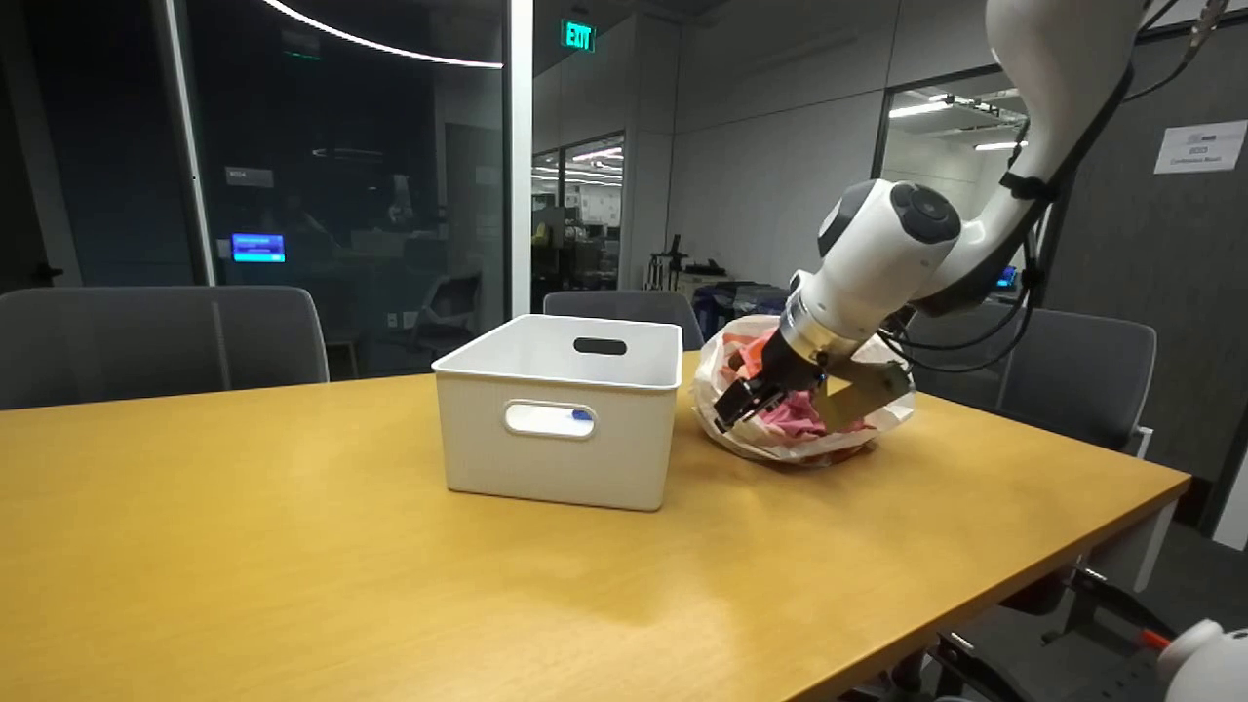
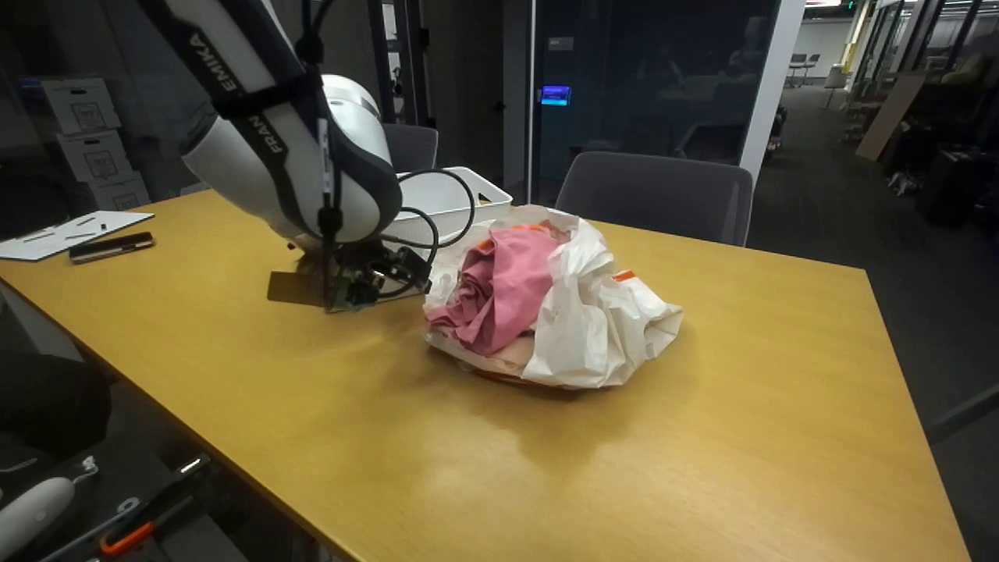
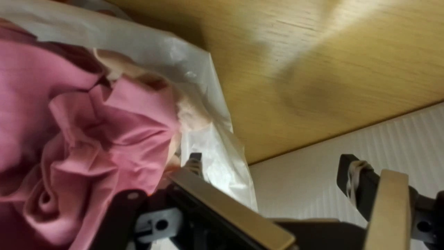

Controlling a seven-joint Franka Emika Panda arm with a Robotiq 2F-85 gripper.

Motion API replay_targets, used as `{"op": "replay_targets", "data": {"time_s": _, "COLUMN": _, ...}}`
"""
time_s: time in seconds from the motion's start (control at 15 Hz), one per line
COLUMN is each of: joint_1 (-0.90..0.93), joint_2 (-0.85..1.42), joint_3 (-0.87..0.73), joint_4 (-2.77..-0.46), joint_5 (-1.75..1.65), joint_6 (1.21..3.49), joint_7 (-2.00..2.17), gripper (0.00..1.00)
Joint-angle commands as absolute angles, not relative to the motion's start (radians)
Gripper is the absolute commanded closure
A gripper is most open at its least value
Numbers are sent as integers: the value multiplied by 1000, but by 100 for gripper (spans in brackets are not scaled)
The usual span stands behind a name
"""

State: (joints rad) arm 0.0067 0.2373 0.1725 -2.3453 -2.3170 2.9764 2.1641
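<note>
My gripper (image 3: 271, 158) stands open, with nothing held between its band-wrapped fingers (image 3: 364, 187). One fingertip is over the edge of a crumpled white plastic bag (image 3: 222, 166); whether it touches is unclear. The other is in front of the ribbed wall of a white bin (image 3: 298, 187). Pink cloth (image 3: 142, 111) bulges from the bag, with peach and orange bits beside it. In an exterior view the gripper (image 1: 743, 402) points down at the bag (image 1: 756, 448), just right of the bin (image 1: 556, 473). In an exterior view the wrist hides the fingers, left of the pink cloth (image 2: 507, 281).
Through the bin's handle slot a small blue thing (image 1: 582, 415) shows. A white board (image 2: 70, 234) and a dark flat object (image 2: 111, 247) lie at the table's far left end. Chairs (image 2: 655, 199) stand round the wooden table (image 2: 741, 437). Cables (image 1: 975, 366) loop from the arm.
</note>
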Motion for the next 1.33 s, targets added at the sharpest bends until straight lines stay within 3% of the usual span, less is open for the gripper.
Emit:
{"op": "replay_targets", "data": {"time_s": 0.0, "joint_1": -21, "joint_2": 342, "joint_3": 221, "joint_4": -2284, "joint_5": -2476, "joint_6": 2890, "joint_7": 2291, "gripper": 0}}
{"op": "replay_targets", "data": {"time_s": 0.4, "joint_1": -15, "joint_2": 381, "joint_3": 244, "joint_4": -2300, "joint_5": -2506, "joint_6": 2713, "joint_7": 2173, "gripper": 0}}
{"op": "replay_targets", "data": {"time_s": 0.53, "joint_1": -15, "joint_2": 374, "joint_3": 253, "joint_4": -2313, "joint_5": -2505, "joint_6": 2698, "joint_7": 2149, "gripper": 27}}
{"op": "replay_targets", "data": {"time_s": 0.93, "joint_1": -12, "joint_2": 341, "joint_3": 274, "joint_4": -2346, "joint_5": -2505, "joint_6": 2652, "joint_7": 2124, "gripper": 74}}
{"op": "replay_targets", "data": {"time_s": 1.07, "joint_1": -11, "joint_2": 330, "joint_3": 271, "joint_4": -2359, "joint_5": -2505, "joint_6": 2640, "joint_7": 2110, "gripper": 88}}
{"op": "replay_targets", "data": {"time_s": 1.27, "joint_1": -12, "joint_2": 298, "joint_3": 252, "joint_4": -2403, "joint_5": -2497, "joint_6": 2618, "joint_7": 2064, "gripper": 97}}
